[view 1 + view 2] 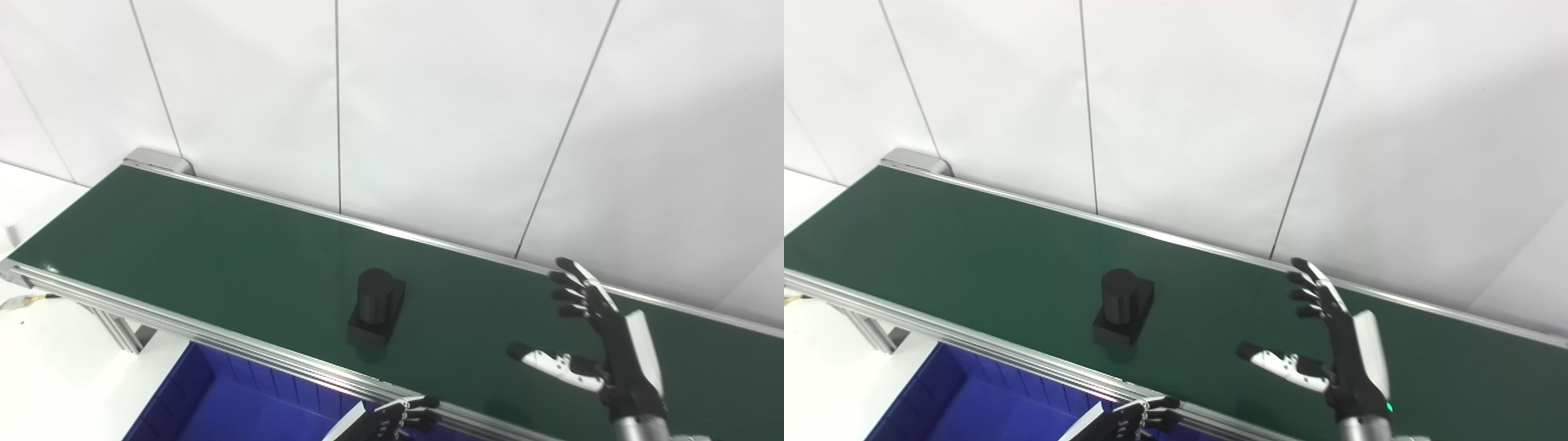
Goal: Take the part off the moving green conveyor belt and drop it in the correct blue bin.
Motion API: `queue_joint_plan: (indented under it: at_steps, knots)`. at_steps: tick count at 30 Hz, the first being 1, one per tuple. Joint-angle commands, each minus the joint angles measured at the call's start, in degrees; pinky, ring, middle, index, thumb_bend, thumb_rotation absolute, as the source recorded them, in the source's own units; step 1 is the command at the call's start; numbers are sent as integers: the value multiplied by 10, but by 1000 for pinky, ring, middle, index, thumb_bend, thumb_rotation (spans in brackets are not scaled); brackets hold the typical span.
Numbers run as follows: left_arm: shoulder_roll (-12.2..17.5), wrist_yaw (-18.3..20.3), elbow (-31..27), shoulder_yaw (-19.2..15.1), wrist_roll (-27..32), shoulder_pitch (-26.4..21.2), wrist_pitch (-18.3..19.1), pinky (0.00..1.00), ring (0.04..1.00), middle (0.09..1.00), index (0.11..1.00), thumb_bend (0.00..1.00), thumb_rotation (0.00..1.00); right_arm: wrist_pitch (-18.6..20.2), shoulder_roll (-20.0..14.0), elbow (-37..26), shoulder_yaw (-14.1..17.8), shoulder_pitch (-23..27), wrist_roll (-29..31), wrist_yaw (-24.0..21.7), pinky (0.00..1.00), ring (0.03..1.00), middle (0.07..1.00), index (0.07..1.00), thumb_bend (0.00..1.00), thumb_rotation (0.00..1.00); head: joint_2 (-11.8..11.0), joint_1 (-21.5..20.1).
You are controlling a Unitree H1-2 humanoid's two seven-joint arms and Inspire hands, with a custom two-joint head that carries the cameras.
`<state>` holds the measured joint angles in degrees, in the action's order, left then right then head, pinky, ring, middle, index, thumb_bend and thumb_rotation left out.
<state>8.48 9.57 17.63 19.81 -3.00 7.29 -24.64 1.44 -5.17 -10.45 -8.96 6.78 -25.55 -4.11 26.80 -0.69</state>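
Fingers spread wide on right hand, above green conveyor belt, apart from black part. Left hand curled near blue bin; grip unclear.

We see a plain dark green conveyor belt edged in silver rails, with a matte black part on it and a deep blue bin at seven o'clock of the part. At four o'clock of the part our right hand is black with white segments and a grey-white back. The left hand is black, and the wall is plain white with thin dark seams.
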Motion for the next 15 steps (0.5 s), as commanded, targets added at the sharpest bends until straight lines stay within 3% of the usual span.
queue_joint_plan:
  at_steps: [1,4,15]
  knots:
    - [5,-4,-13,-1,4,-7,-23,617,772,844,865,1000,275,18,9,-9,-9,26,-19,3,641,732,799,878,797,318,3,-12]
    - [7,0,-19,-3,8,-4,-23,614,777,848,866,1000,276,46,17,-3,-21,40,-38,-2,648,735,810,885,813,392,6,-26]
    - [14,27,-35,-19,25,6,-23,593,756,839,863,1000,298,90,39,48,-61,90,-71,-3,613,726,809,900,851,404,33,-88]
